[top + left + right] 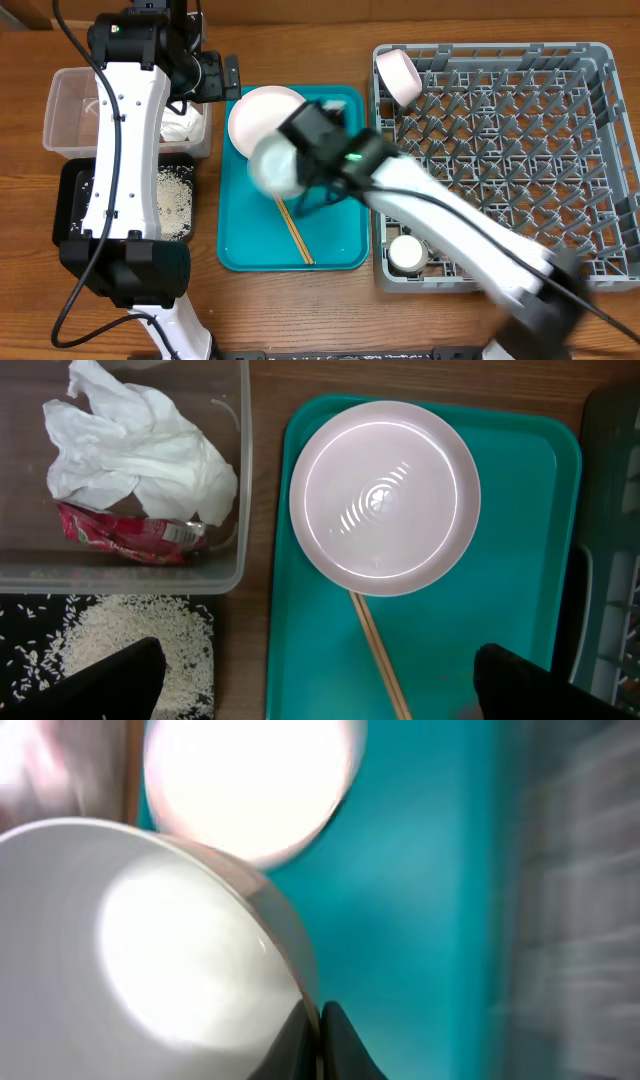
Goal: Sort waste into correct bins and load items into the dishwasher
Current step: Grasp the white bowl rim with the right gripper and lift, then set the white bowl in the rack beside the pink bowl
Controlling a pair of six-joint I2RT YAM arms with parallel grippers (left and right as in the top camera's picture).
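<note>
My right gripper [318,1032] is shut on the rim of a white bowl [130,950], held above the teal tray [340,255]; the bowl also shows blurred in the overhead view [272,165]. A round white plate [384,497] and two wooden chopsticks [378,657] lie on the tray. My left gripper [320,685] is open and empty, above the tray's left edge. The clear tub [230,570] holds the crumpled napkin [140,445] and the red-and-white wrapper [130,532]. Rice scraps [130,635] lie in the black tray [72,200]. The grey dish rack [520,150] holds a pale bowl [398,72] and a small cup [406,254].
The left arm stretches over the tub and black tray in the overhead view. The right arm crosses the rack's left edge. Bare wooden table [300,310] lies in front of the tray.
</note>
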